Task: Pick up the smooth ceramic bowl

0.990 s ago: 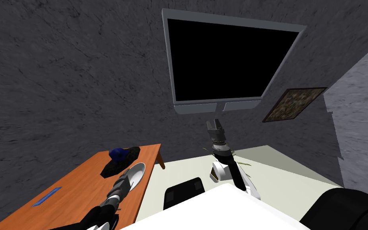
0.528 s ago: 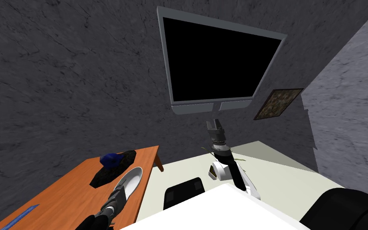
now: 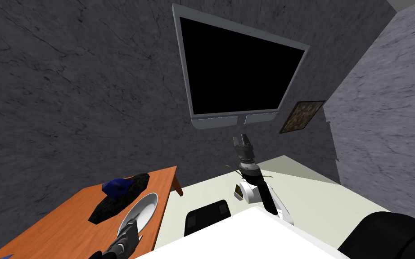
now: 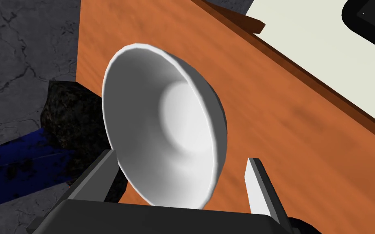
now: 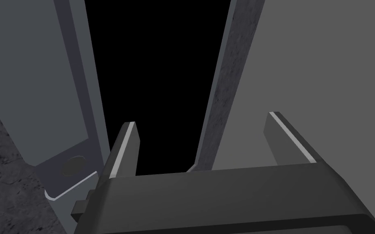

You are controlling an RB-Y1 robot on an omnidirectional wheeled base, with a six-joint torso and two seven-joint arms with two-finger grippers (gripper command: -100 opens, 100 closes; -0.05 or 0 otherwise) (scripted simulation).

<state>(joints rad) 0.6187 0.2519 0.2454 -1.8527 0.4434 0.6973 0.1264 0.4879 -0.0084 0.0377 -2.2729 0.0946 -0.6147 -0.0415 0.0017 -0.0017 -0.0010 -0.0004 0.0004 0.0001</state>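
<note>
A plain white bowl (image 3: 142,207) sits on the orange-brown table (image 3: 58,225), close to its right edge. In the left wrist view the bowl (image 4: 170,126) looms large, its near rim lying between my left gripper's (image 4: 178,180) fingers (image 4: 258,185). The fingers stand wide, open, either side of the rim without pressing it. In the head view the left gripper (image 3: 130,225) reaches in from below the bowl. My right gripper (image 3: 241,140) is raised in front of me, under the screen, and is open (image 5: 207,142) with nothing between its fingers.
A dark rough lump (image 3: 116,200) with a blue object (image 3: 115,186) on it lies just beyond the bowl; both show beside the bowl (image 4: 73,118). A large black screen (image 3: 238,67) hangs on the grey wall. Pale floor (image 3: 319,198) lies right of the table.
My head camera has swung, so table and bowl slid toward the lower left of the view. The left gripper stays at the bowl's near rim, still open. The right arm has not moved.
</note>
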